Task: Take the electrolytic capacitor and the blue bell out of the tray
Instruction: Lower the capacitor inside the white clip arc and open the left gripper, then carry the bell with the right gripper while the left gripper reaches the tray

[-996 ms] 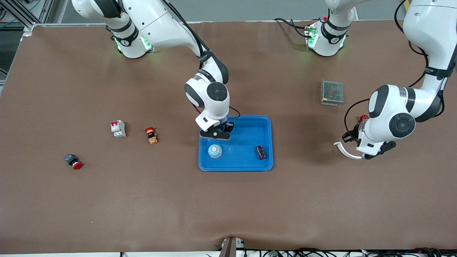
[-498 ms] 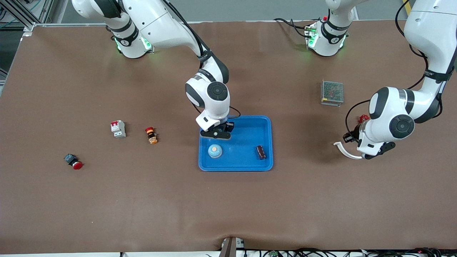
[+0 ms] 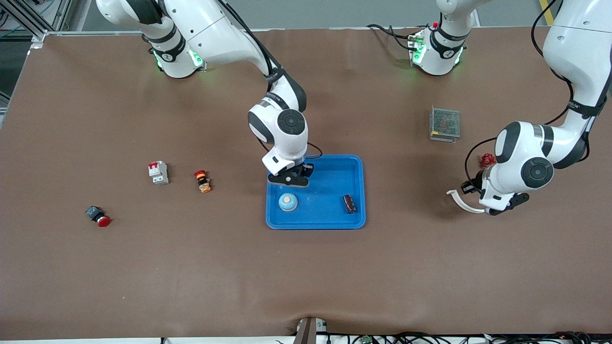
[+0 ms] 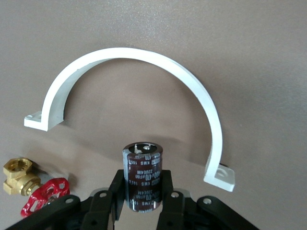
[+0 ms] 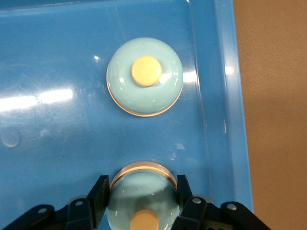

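Note:
In the right wrist view my right gripper (image 5: 143,192) is shut on a pale blue bell (image 5: 144,199) with an orange button, low over the blue tray (image 5: 57,62). A second bell (image 5: 144,76) sits on the tray floor just past it. The front view shows that gripper (image 3: 288,180) over the tray (image 3: 315,224), with the resting bell (image 3: 288,202) and a dark capacitor (image 3: 350,204) inside. My left gripper (image 4: 143,186) is shut on another dark capacitor (image 4: 142,170), held upright. It hangs over the bare table (image 3: 502,203) beside a white curved clamp (image 4: 144,72).
The white clamp (image 3: 462,200) and a brass valve with a red handle (image 3: 486,159) lie under the left hand. A metal mesh box (image 3: 444,124) sits toward the bases. A white breaker (image 3: 158,172), an orange-red push button (image 3: 202,181) and a red button (image 3: 98,216) lie toward the right arm's end.
The left arm has come down and its hand has shifted slightly over the clamp, still holding the capacitor. The right arm has not moved.

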Controlling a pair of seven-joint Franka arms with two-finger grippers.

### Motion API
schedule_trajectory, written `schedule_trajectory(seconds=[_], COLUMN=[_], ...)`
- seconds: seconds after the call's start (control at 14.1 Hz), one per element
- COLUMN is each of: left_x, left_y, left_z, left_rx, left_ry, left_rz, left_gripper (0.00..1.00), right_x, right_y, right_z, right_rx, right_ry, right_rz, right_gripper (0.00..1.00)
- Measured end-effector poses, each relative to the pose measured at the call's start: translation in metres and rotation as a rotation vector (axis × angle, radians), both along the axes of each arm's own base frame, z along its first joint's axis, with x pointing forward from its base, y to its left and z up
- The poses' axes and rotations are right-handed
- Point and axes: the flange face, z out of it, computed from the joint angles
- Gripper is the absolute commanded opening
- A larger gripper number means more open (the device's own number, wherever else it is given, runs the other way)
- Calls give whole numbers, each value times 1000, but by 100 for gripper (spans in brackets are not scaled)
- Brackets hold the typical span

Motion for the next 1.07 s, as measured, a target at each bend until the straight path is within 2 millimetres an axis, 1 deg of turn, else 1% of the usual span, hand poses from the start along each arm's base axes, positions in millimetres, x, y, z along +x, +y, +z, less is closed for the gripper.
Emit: schedule_trajectory(seconds=[0.07, 0.14, 0.21, 0.28, 0.36, 0.43, 0.57, 0.71, 0.85, 0.92, 1.07], left_x=[0, 0, -1, -1, -1, -1, 2, 6, 11, 14, 20], left_y=[1, 2, 2, 2, 3, 4, 6, 5, 3, -2, -23], left_z=[-3, -7, -11, -15, -17, -17, -14, -6, 12, 26, 60], left_rx=[2, 4, 3, 0, -3, -4, -3, 0, 16, 26, 46], left_ry=[0, 1, 2, 2, 1, -1, -8, -23, -27, -24, -10], left_rz=[-5, -11, -15, -15, -14, -13, -10, -11, -16, -25, -47], left_gripper=[0, 9, 31, 61, 94, 100, 100, 100, 100, 100, 100], right_x=[1, 2, 3, 4, 4, 4, 5, 8, 13, 15, 18], right_y=[0, 0, 1, 1, 1, 1, -2, -3, -7, -9, -14], right_z=[1, 2, 4, 5, 6, 7, 8, 14, 23, 29, 39], right_rx=[1, 3, 5, 4, -2, -10, -30, -38, -42, -45, -57], right_ry=[-2, -4, -7, -6, -1, 5, 21, 27, 30, 33, 45], right_rz=[0, -1, -2, -3, -4, -5, -8, 1, -1, 3, 15], right_gripper=[0, 0, 0, 0, 0, 0, 0, 0, 0, 0, 0])
